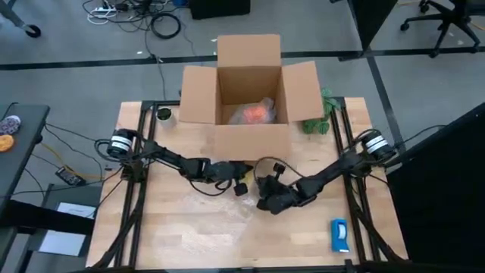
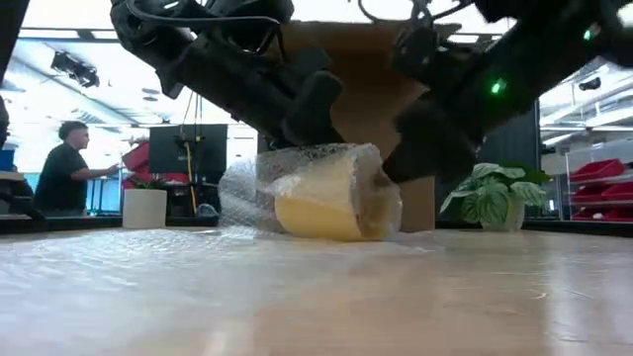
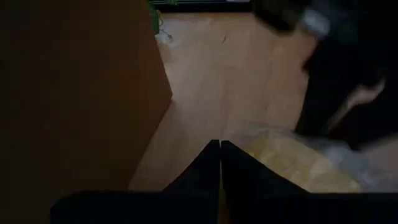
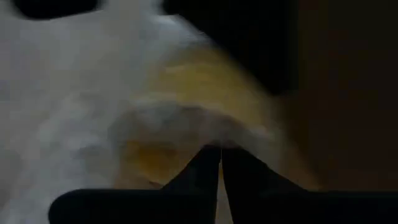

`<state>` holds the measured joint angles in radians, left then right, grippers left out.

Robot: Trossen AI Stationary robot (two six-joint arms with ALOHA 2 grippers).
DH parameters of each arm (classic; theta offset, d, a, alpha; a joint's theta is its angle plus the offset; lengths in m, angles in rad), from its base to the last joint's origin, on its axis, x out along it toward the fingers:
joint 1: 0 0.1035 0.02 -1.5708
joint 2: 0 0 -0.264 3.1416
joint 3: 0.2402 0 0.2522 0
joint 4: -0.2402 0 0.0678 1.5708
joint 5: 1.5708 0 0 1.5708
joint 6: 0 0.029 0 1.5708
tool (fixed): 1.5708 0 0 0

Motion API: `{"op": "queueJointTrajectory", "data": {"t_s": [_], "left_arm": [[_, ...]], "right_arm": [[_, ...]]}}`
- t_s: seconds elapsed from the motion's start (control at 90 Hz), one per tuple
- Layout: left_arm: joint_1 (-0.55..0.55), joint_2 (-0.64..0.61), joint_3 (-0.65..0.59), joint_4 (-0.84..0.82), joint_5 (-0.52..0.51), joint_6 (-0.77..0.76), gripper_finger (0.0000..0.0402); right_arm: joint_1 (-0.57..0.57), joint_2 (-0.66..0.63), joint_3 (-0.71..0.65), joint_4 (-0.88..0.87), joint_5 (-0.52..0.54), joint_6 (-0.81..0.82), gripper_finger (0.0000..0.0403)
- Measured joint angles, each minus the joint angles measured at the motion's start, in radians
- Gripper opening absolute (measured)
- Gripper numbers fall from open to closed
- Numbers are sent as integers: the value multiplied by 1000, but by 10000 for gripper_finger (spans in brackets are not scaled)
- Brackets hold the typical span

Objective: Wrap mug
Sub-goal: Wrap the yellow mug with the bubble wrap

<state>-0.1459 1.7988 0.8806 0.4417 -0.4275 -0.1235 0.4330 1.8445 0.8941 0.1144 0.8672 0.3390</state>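
High: I see both grippers meet before the cardboard box [image 1: 248, 91]. Low: yellowish mug [image 2: 331, 205] lies sideways in bubble wrap [image 2: 247, 188] on wooden table [image 2: 316, 297]; a person [image 2: 64, 168] stands behind. Wrists: left gripper [image 3: 220, 148] and right gripper [image 4: 221, 152] jaws together.

The high view looks straight down on the whole table [image 1: 189, 227] and both arms. The low view sits at table-top level, facing across toward the cardboard box [image 2: 376, 89], very near the wrapped mug [image 2: 326, 203]. Each wrist view looks forward past its own fingers at close range. All four views share the mug area before the box.
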Motion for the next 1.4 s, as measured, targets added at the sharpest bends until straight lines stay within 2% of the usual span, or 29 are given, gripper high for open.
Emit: {"op": "queueJointTrajectory", "data": {"t_s": [0.144, 0.433, 0.544, 0.678, 0.822, 0.944, 1.156, 1.244, 1.289, 1.4], "left_arm": [[-1, 0, 0, 7, 0, 12, 0], [-18, 0, 0, 9, -2, 45, 0], [-19, -6, 0, -10, -2, 45, 0], [-20, -6, 0, -7, -3, 66, 0], [-29, -6, 0, 0, -6, 81, 0], [-58, -6, 0, 14, -6, 121, 0], [-98, -7, 0, 9, -29, 121, 0], [-110, -7, 0, 9, -35, 121, 0], [-115, -7, 0, 9, -42, 121, 0], [-129, -7, 0, 8, -51, 132, 0]], "right_arm": [[-20, 51, 0, 77, -7, -9, 0], [-56, 55, 0, 84, 10, -79, 0], [-6, -9, 0, -14, 5, -41, 0], [76, -112, 1, -209, -18, 4, 0], [116, -186, 1, -402, -26, 120, 9], [87, -196, 1, -411, -50, 136, 42], [42, -195, 0, -291, -71, -82, 144], [12, -178, 1, -204, -165, -144, 184], [2, -155, 0, -175, -194, -174, 201], [-27, -87, 0, -92, -182, -251, 223]]}}
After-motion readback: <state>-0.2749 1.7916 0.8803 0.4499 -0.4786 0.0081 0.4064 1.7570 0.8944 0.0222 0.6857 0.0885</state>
